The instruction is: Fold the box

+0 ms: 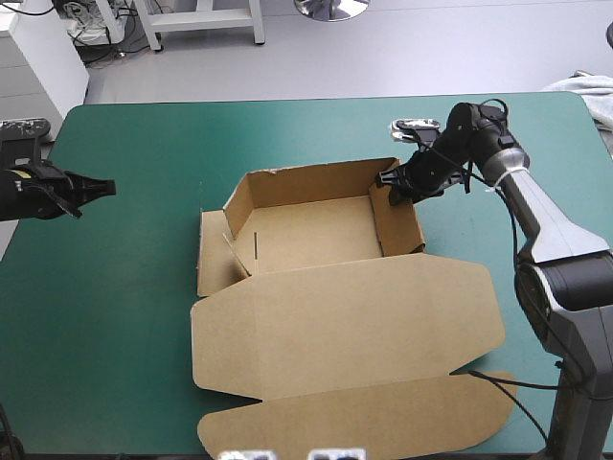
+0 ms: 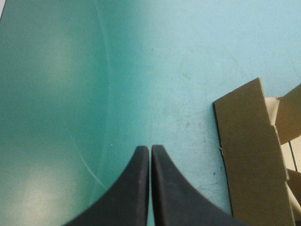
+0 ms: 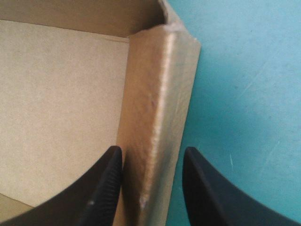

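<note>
Two states I read: the right jaws stand spread astride the right wall [image 1: 400, 222] of the brown box [image 1: 316, 230], an open tray at mid-surface [image 1: 115, 316] with its lid [image 1: 354, 316] flat toward the near edge, while the left jaws are pressed together over bare surface, well apart from it.

The brown box [image 1: 335, 316], a cut sheet of board, is matt and papery with a fine fibrous grain. Its cut edges look rough, and its folded right wall [image 3: 157, 108] carries a soft sheen along the crease. The teal-green table cover [image 1: 124, 316] is smooth and faintly glossy, marked by thin pale scratches and scuffs. The left gripper's [image 2: 150, 148] broad black fingers [image 2: 134, 193] look like matt, finely grained rubber or plastic. One finger of the right gripper [image 3: 153, 150] shows fine ribbing.
</note>
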